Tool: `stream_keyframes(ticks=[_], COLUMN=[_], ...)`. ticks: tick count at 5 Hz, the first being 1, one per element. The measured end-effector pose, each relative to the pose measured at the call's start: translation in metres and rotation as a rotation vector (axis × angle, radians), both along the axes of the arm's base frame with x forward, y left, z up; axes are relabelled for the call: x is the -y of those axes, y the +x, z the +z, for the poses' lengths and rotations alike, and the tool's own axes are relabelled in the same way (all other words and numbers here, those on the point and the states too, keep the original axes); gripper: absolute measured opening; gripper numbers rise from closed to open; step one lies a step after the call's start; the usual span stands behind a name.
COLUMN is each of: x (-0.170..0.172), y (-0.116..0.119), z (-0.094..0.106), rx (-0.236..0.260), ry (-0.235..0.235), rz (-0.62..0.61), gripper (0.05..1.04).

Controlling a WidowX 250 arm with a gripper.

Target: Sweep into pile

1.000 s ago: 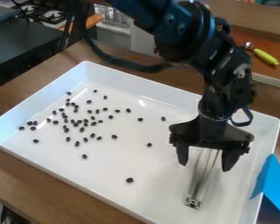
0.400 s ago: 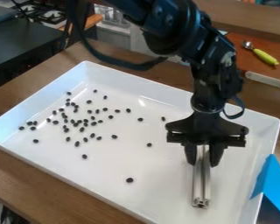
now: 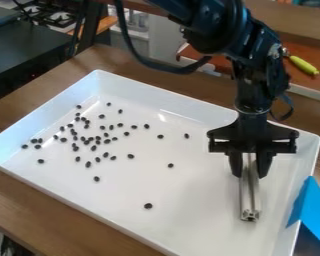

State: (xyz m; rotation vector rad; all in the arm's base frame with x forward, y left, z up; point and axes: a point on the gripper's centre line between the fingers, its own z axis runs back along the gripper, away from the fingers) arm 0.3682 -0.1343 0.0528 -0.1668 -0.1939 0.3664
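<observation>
A: Starting at the claw [image 3: 248,174], holding anything?

B: Yes, pinching a metal bar [image 3: 249,195] by its far end, over the right part of the white tray [image 3: 189,225]. Pointing it nearly flat toward the near wall; can't tell whether touching the tray floor.

A: And around that, what to watch for?

B: Mind the blue piece [image 3: 313,210] just beside the tray's right wall. Farther off, spot a spoon [image 3: 303,65] with a yellow-green handle at far right, and a stove [image 3: 48,16] at far left. Note the black arm [image 3: 256,87] too, crossing above the far wall.

A: Inside the tray?

B: See many dark beans [image 3: 88,164], scattered mostly over the left half, spread rather than heaped. Find a few toward the bar, plus a lone bean [image 3: 148,206] closer to the near wall.

A: Edges and room?

B: Raised walls all around, closest to the bar at right. Leftward, a broad stretch of white floor before the main scatter. Past the near wall, brown desk [image 3: 42,205].
</observation>
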Motion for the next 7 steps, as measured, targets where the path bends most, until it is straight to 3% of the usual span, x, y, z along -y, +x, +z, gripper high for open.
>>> stream_keyframes(ticks=[1, 3, 5, 7], x=[0.002, -0.025, -0.09, -0.137], y=[0.007, 0.015, 0.02, 0.02], z=[-0.002, -0.004, 0.0, -0.001], rx=[0.007, -0.012, -0.075, -0.099], ry=[-0.04, -0.068, -0.092, -0.091], rz=[-0.047, -0.107, -0.093, -0.09], gripper=[0.37, 0.37, 0.37, 0.37])
